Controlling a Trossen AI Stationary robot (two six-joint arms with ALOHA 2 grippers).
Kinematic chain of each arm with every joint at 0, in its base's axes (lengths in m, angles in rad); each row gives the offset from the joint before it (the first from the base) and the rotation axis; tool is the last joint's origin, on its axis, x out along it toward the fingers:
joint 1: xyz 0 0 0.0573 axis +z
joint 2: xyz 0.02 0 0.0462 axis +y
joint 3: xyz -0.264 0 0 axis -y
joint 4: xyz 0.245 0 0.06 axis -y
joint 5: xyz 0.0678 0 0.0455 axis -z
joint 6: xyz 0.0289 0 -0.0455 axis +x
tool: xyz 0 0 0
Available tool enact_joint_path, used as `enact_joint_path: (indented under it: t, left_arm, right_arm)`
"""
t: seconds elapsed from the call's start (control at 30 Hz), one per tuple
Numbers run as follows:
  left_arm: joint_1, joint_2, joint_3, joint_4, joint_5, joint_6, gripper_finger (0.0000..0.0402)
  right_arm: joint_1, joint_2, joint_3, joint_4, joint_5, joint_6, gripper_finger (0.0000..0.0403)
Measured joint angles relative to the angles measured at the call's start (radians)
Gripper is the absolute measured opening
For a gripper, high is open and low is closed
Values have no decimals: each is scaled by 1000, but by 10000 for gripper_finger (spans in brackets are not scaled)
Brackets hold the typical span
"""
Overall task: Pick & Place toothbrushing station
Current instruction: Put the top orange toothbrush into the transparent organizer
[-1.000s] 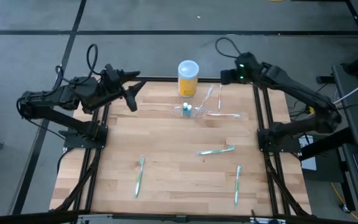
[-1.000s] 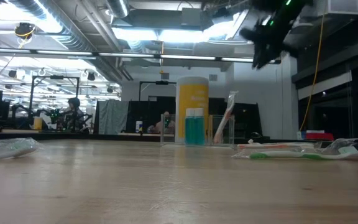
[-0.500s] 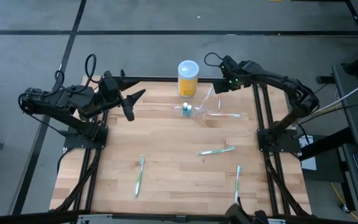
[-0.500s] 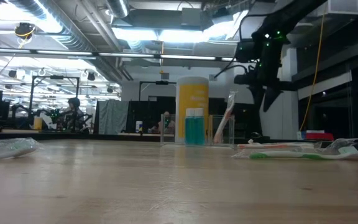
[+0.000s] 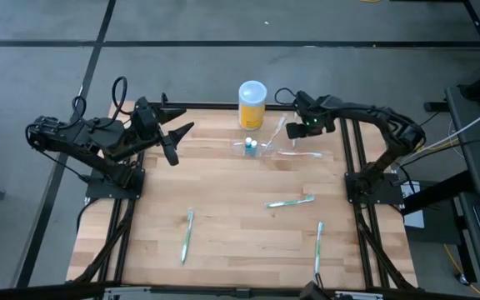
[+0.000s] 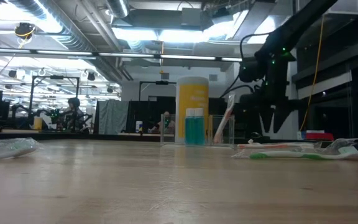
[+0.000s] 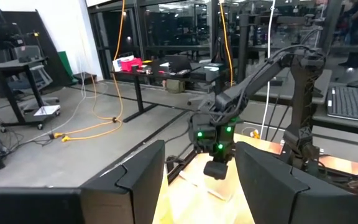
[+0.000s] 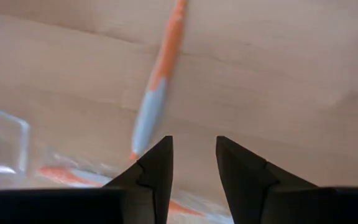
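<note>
Near edge: three wrapped toothbrushes on the table (image 5: 223, 208), green-handled ones at (image 5: 187, 234), (image 5: 318, 244) and (image 5: 290, 201). Further back, toothbrushing station (image 5: 265, 147), clear holder, standing near the far edge, beside the yellow container (image 5: 252, 104). Right gripper (image 8: 192, 163) pointing down just beside the station's right end, jaws parted, empty, over an orange-handled toothbrush (image 8: 156, 87). Left gripper (image 5: 176, 142) well apart at far left, jaws spread, empty.
</note>
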Motion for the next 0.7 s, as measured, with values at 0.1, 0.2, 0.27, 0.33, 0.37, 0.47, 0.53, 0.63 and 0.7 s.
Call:
enact_joint_path:
  t: [0.1,0.2,0.27,0.33,0.37,0.47,0.53,0.63,0.7]
  left_arm:
    - [0,0,0,0,0,-1,194]
    - [0,0,0,0,0,-5,194]
    - [0,0,0,0,0,-14,194]
    - [0,0,0,0,0,-20,194]
    - [0,0,0,0,0,-21,194]
    - [0,0,0,0,0,-22,194]
    - [0,0,0,0,1,-22,194]
    - [0,0,0,0,1,-21,194]
    - [0,0,0,0,1,-21,194]
  right_arm:
    - [14,0,-44,100,-15,62,126]
    - [21,0,-64,179,-10,103,126]
    - [21,0,-77,199,10,125,126]
    - [21,0,-90,210,19,140,126]
    - [19,0,-96,220,19,145,126]
    - [19,0,-110,243,19,171,126]
    - [19,0,-113,263,21,191,126]
    - [19,0,-113,295,23,210,126]
    - [19,0,-113,311,30,231,126]
